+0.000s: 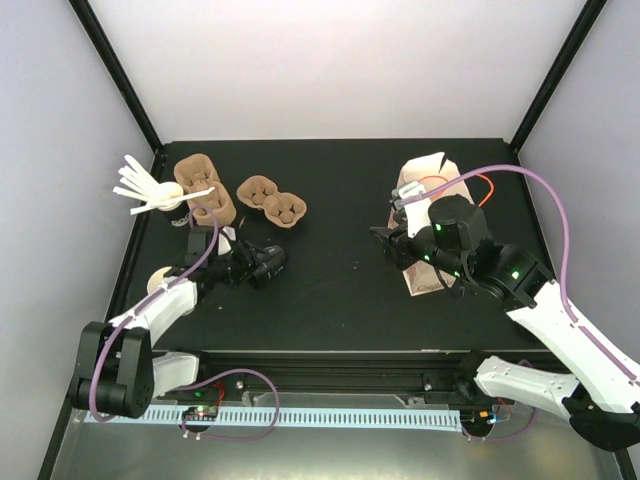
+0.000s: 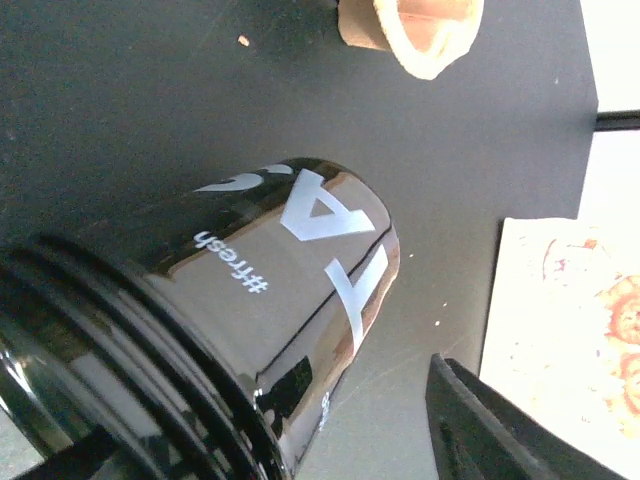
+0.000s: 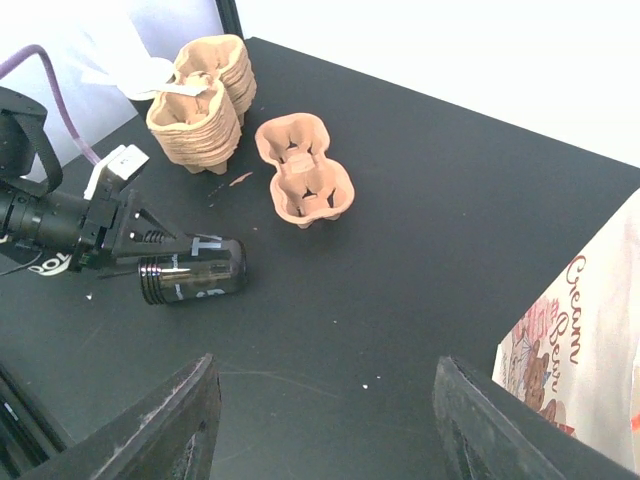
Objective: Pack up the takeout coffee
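- My left gripper [image 1: 272, 264] is closing on the lidded coffee cup [image 3: 195, 280], with one finger [image 2: 500, 430] clear of it.
- The cup is lying on its side, lid end toward that gripper.
- My right gripper [image 3: 325, 400] is hanging wide and empty, well apart.

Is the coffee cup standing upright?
No, the coffee cup lies on its side on the black table.

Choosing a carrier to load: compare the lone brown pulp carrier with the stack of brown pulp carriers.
The lone brown moulded-pulp carrier is one low piece; the stack of brown moulded-pulp carriers is many nested, taller. The lone carrier's top is bare; a white strip lies across the stack. The stack sits nearer the table's left edge than the lone carrier. Both are two-welled and hold no cup.
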